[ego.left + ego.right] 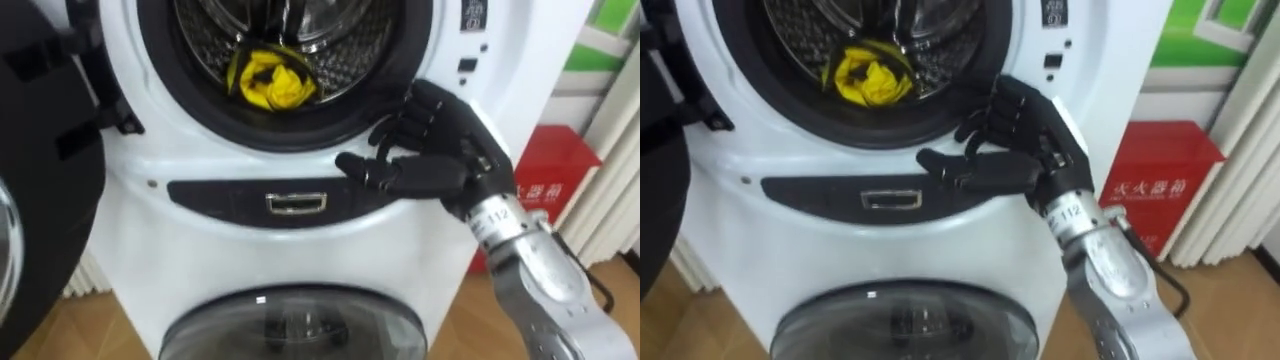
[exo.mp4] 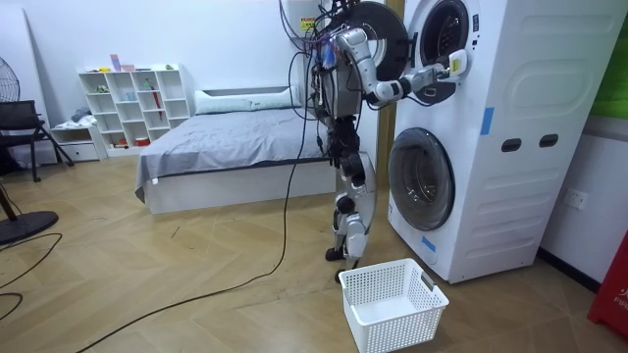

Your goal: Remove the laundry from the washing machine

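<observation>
Inside drum (image 1: 330,62): crumpled yellow cloth (image 1: 272,80)

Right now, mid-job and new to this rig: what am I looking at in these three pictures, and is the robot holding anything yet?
Two pictures come from the robot's head camera, looking into the open drum of the upper washing machine. The third comes from a room camera and shows the whole humanoid standing before two stacked machines. The black shape is the robot's right hand, fingers relaxed, at the drum's lower right rim, holding nothing. A yellow cloth lies inside the drum, untouched. A white basket stands on the floor by its feet.
</observation>
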You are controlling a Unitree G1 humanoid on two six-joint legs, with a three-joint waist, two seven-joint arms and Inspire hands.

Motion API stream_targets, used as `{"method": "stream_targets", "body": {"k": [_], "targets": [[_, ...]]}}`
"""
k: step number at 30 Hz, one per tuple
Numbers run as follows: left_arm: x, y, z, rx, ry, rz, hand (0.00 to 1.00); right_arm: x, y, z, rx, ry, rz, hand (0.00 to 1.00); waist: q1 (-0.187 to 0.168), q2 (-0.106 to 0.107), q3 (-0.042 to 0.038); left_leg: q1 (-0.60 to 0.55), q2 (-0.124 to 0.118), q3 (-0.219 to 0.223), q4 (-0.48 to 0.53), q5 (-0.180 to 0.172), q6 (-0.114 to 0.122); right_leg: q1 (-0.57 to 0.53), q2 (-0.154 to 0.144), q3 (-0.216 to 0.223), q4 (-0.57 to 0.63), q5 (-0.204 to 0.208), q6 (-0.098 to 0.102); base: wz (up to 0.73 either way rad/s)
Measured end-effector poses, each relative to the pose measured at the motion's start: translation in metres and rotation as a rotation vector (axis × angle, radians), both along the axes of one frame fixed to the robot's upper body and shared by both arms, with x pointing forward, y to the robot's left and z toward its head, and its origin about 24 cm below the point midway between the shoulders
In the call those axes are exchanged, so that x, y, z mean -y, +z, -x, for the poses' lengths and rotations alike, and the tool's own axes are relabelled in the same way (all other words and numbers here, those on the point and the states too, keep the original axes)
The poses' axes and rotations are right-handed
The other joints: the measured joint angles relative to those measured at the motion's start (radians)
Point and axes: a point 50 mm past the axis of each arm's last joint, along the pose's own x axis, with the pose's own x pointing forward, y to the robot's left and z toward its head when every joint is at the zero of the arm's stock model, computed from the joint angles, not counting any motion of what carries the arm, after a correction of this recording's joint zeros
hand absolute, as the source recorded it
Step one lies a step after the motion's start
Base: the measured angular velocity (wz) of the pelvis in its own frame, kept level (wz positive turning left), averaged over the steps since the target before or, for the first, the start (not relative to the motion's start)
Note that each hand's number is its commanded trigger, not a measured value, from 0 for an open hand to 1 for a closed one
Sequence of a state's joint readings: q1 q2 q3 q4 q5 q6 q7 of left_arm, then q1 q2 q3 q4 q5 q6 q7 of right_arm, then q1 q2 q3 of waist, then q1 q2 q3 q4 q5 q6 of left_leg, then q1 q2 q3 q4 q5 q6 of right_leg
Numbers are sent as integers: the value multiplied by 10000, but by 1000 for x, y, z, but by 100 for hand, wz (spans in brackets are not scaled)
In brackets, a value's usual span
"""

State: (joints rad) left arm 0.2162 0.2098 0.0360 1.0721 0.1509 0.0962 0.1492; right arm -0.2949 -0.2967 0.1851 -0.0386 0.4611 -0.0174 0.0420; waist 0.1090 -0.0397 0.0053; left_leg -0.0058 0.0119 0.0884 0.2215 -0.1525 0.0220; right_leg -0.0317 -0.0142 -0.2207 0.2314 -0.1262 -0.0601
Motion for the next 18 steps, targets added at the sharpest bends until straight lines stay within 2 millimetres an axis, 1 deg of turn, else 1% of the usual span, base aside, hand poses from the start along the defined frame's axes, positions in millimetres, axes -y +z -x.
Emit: {"method": "stream_targets", "body": {"k": [1, 2, 3, 6, 7, 10, 13, 15, 18], "targets": [[3, -1, 1, -59, 36, 74, 0, 1, 0, 0, -12, 4, 75, 0, 30, -16, 1, -13, 26, -100, -7, 33, -62, 55, 33, -88, -73, 21, -50, 15], [4, -2, 1, -69, 56, 114, 0, 1, 0, 0, -28, 10, 112, 0, 45, -24, -5, -18, 50, -105, -13, 37, -85, 68, 51, -108, -107, 29, -67, 17], [6, -2, 1, -59, 54, 164, 0, 1, -1, 0, -70, 17, 152, 0, 89, -57, -22, -32, 89, -96, -23, 40, -150, 62, 84, -115, -110, 21, -107, 10], [9, -3, -5, 82, 40, 228, 0, 1, 1, 0, -89, 57, 209, 0, 221, -156, -90, -172, 162, -97, -23, 70, -200, -69, 151, -147, -97, 14, -218, 4], [10, -3, -9, 162, 16, 253, 0, 0, 3, 1, 9, 98, 275, 0, 275, -163, -89, -231, 192, -81, -23, 126, -290, -127, 178, -161, -108, 44, -270, -4], [12, -3, -15, 323, -29, 344, 0, -5, 10, 4, 326, 393, 776, 0, 281, -138, -96, -323, 240, -87, -23, 153, -328, -214, 213, -220, -122, 64, -348, -3], [12, -2, -21, 421, -43, 353, 0, -10, 14, 8, 561, 855, 1096, 0, 312, -122, -90, -295, 291, -68, -77, 173, -358, -179, 295, -185, -243, 103, -421, -4], [12, -2, -20, 461, 91, 405, 0, -16, 15, 10, 629, 1156, 1229, 0, 312, -126, -92, -154, 300, 6, -296, 218, -418, -148, 332, -103, -285, 109, -443, -14], [9, -2, -19, 442, 230, 394, 0, -28, 19, 17, 838, 2045, 1366, 0, 304, -124, -90, -33, 319, 69, -382, 211, -445, -69, 408, -34, -372, 81, -483, -8]]}}
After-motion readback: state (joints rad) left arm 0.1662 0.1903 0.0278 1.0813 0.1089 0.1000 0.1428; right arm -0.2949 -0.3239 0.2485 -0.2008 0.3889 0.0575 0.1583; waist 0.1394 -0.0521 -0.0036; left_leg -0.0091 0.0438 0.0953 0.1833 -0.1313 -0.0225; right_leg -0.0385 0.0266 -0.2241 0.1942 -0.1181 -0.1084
